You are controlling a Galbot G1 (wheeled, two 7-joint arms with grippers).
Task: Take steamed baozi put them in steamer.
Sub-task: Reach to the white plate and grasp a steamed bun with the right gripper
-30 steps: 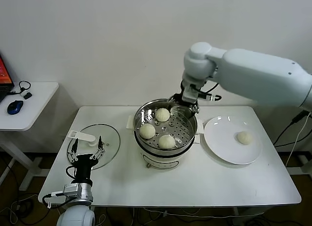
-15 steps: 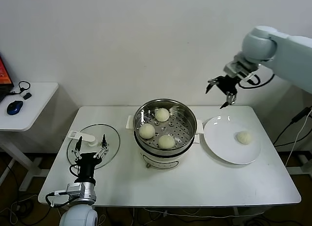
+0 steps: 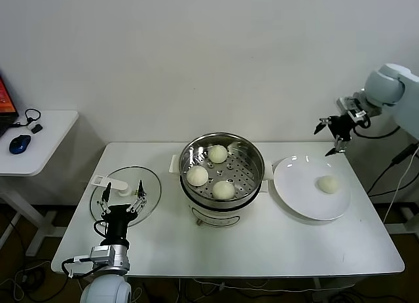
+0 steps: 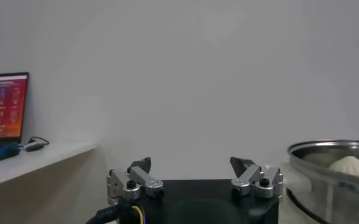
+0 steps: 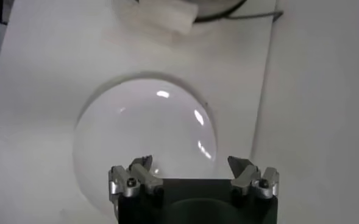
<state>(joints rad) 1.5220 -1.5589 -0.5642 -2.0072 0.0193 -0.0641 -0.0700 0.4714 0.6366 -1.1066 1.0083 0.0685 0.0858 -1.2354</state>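
Observation:
The steel steamer stands mid-table with three cream-white baozi on its perforated floor: one at the back, one on the left, one at the front. A further baozi lies on the white plate to the right. My right gripper hangs open and empty in the air above the plate's far right edge. In the right wrist view, the gripper looks down on the plate; the baozi is hidden there. My left gripper is parked open at the front left, fingers up.
A flat glass lid with a white handle lies left of the steamer. A small side table at far left carries a blue mouse and a laptop. The left wrist view catches the steamer rim and one baozi.
My right arm swung from the steamer's back rim up and to the right, ending above the plate's far edge, open and empty throughout. The left gripper shifted only slightly.

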